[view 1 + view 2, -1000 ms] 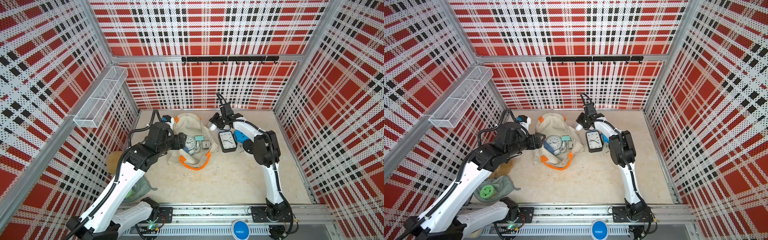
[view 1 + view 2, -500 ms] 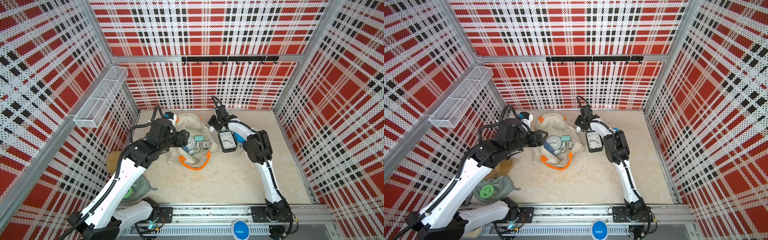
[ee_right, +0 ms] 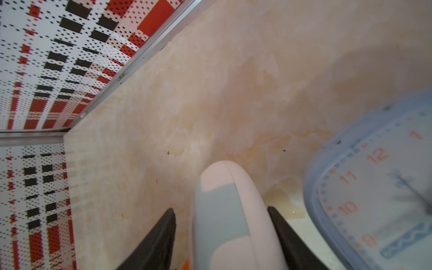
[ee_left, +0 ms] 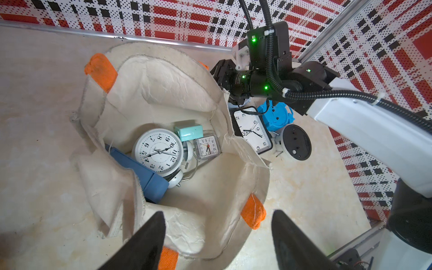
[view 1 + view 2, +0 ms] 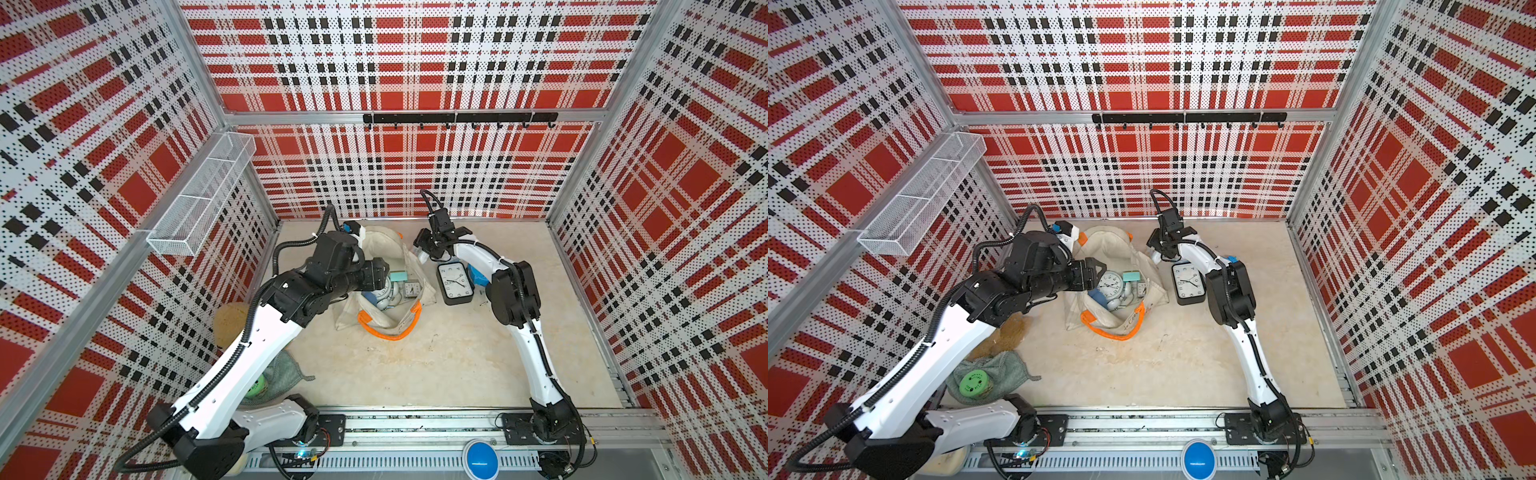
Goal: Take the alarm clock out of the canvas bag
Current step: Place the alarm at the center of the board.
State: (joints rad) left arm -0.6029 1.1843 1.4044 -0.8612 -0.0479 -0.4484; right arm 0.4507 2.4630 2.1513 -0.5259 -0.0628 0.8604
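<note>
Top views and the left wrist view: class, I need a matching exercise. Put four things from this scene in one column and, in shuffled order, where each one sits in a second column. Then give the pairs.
Things
1. round white alarm clock
2. black-framed clock
3. wire basket
4. green disc

Places
A. on the grey-green cloth
B. inside the canvas bag
C. mounted on a side wall
D. on the table, outside the bag

Pairs: 1-B, 2-D, 3-C, 4-A
</note>
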